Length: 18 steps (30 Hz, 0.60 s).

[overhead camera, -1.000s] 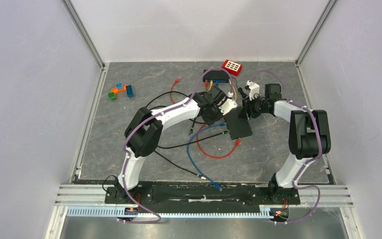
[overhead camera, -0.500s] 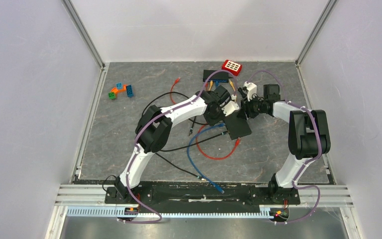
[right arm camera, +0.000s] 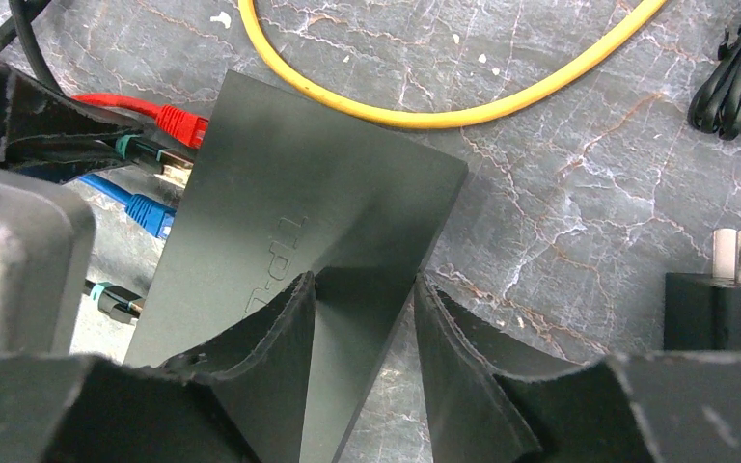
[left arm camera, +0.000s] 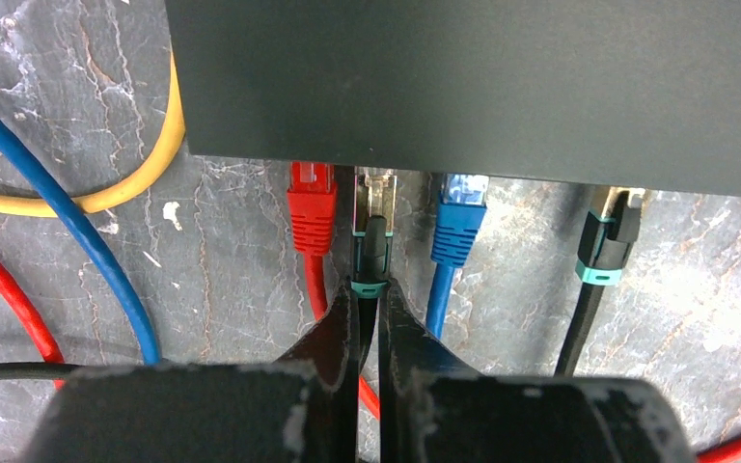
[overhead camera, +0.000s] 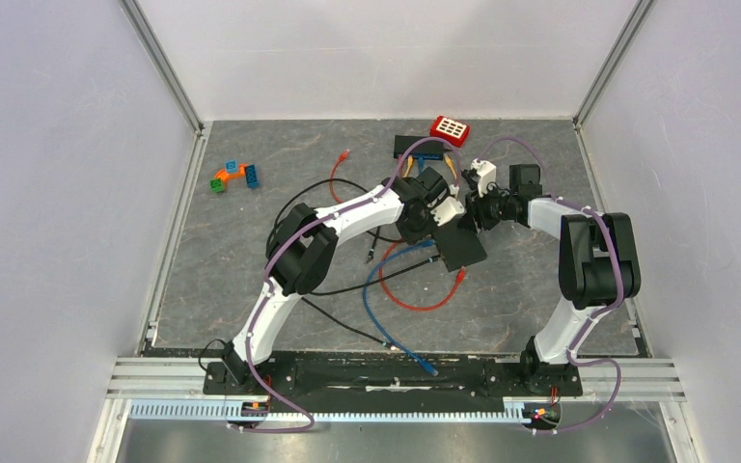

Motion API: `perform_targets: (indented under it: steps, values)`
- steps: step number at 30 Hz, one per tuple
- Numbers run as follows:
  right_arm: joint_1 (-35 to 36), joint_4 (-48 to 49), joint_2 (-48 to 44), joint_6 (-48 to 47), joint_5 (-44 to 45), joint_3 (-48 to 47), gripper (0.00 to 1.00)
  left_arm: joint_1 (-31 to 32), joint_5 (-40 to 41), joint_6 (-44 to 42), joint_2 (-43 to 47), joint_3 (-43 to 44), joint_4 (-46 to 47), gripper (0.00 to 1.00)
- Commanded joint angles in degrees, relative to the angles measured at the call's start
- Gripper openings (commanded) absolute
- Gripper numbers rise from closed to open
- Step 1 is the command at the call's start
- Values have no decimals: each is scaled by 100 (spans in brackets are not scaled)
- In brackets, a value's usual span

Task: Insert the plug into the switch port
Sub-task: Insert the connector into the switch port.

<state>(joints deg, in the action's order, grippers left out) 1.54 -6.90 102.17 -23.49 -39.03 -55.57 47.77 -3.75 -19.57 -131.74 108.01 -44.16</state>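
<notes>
Your left gripper [left arm camera: 368,294] had its jaws pressed together on the boot of the black plug [left arm camera: 371,236], pinching it from both sides just behind the teal band. That grip left the metal tip free ahead of the jaws and in line with them, so a straight push would drive it in. The tip sat at the front edge of the switch [left arm camera: 473,87], right at a port mouth and, by my judgement, not yet fully home. To either side of the jaws a red plug [left arm camera: 309,207] and a blue plug [left arm camera: 458,217] flanked the gap, which is why you came in so narrow. Another black plug [left arm camera: 608,241] sat further out past the blue one.

Your right gripper [right arm camera: 362,328] stood with its jaws partway apart astride the far end of the switch. I cannot tell from that view whether they actually pressed on it. Placed there, they would brace the box against your push.
</notes>
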Motion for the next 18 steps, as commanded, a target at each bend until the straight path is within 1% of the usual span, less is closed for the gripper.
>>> perform_targets:
  steps: [1, 4, 11, 18]
  values:
    - [68, -127, -31, 26, -145, 98, 43, -18, 192, 295, 85, -126, 349, 2]
    - [61, -186, 36, 73, -205, 65, 44, -31, 167, 381, 80, -157, 365, 2]
    - [58, -321, 178, 81, -378, 66, 45, -31, -154, 511, 179, -495, 705, 2]
    - [64, -626, 361, 164, -547, -18, 45, -51, -509, 669, 158, -586, 830, 2]
